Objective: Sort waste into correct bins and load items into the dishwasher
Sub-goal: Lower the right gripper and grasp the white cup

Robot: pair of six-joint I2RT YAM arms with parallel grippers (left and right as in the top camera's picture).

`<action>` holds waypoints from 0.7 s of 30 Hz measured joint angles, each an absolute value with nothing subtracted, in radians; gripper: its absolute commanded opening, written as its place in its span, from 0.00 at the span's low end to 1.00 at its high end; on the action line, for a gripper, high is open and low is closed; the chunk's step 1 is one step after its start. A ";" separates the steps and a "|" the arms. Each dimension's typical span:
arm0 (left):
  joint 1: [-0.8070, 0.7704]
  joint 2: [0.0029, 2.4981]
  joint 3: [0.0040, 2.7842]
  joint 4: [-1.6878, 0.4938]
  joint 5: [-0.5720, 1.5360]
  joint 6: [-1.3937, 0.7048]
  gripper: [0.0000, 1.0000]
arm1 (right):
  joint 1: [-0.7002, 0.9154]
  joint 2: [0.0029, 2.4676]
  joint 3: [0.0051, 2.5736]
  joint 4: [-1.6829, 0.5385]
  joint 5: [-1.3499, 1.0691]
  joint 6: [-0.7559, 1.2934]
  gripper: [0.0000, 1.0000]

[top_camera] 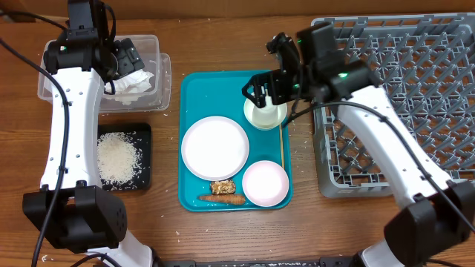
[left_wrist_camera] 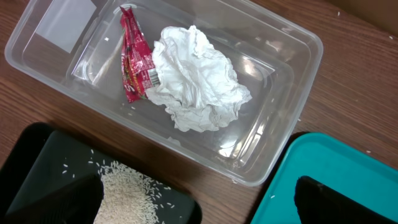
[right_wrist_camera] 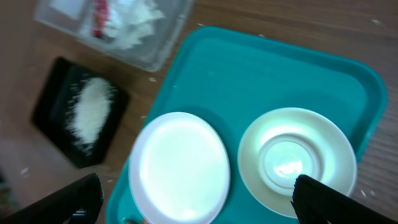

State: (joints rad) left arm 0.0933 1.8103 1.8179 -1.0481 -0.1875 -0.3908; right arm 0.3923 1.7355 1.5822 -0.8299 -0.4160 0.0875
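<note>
The left jaws hang wide and empty over the clear plastic bin [left_wrist_camera: 283, 68] holding a crumpled white tissue [left_wrist_camera: 196, 87] and red wrapper [left_wrist_camera: 134, 56]. The right jaws, also wide, hover above the pale green round saucer [right_wrist_camera: 297, 158] on the teal tray [right_wrist_camera: 261, 68].

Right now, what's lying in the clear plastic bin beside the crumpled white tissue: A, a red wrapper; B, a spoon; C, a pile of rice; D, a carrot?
A: the left wrist view shows a red wrapper lying against the crumpled tissue inside the clear bin.
</note>
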 measured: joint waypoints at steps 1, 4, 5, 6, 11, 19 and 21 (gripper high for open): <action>0.093 1.810 1.818 -1.048 -0.187 -0.391 1.00 | 0.407 1.744 1.582 -0.830 -0.367 0.110 1.00; 0.093 1.810 1.818 -1.048 -0.187 -0.391 1.00 | 0.461 1.774 1.582 -0.832 -0.198 0.195 1.00; 0.093 1.810 1.818 -1.048 -0.187 -0.391 1.00 | 0.478 1.786 1.582 -0.833 -0.145 0.224 1.00; 0.093 1.810 1.818 -1.048 -0.187 -0.391 1.00 | 0.489 1.793 1.582 -0.834 -0.115 0.241 1.00; 0.093 1.810 1.818 -1.048 -0.187 -0.391 1.00 | 0.520 1.831 1.582 -0.850 0.016 0.353 1.00; 0.093 1.810 1.818 -1.048 -0.187 -0.391 1.00 | 0.517 1.901 1.582 -0.850 0.071 0.442 1.00; 0.093 1.810 1.818 -1.048 -0.187 -0.391 1.00 | 0.517 1.924 1.582 -0.848 0.077 0.448 1.00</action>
State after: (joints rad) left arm 0.0933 1.8103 1.8179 -1.0481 -0.1875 -0.3908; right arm 0.5167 1.9236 1.5822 -0.8482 0.0769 0.4484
